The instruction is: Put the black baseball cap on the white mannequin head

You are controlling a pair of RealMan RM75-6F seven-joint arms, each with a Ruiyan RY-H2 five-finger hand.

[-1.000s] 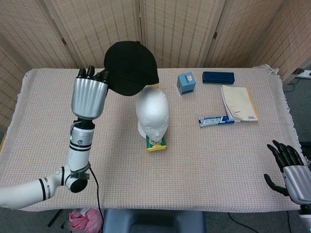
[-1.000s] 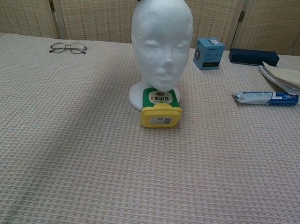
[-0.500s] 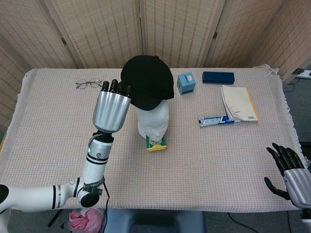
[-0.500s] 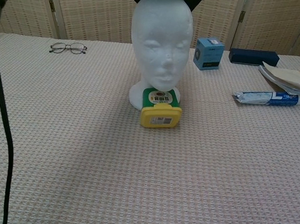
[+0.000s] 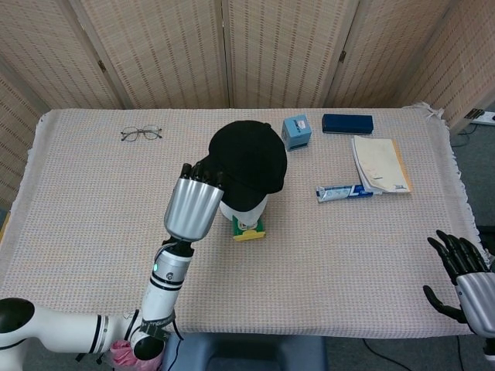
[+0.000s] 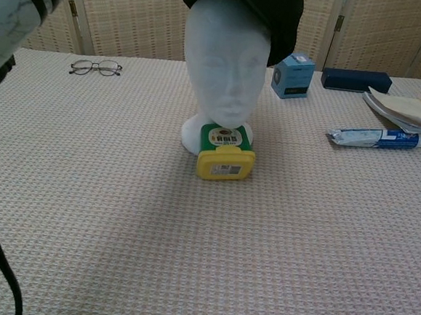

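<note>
The cap point(image 5: 249, 157), gripped by the left hand point(image 5: 194, 205), has been lowered onto the head point(image 6: 225, 64); the right hand point(image 5: 464, 278) is kept spread.

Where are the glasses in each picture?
Head view: the glasses lie at the upper left, on the table's far side.
Chest view: the glasses lie at the left, far back near the screen.
Shared landmark: the mannequin head with the cap over it; in both views the glasses are to its left.
</note>
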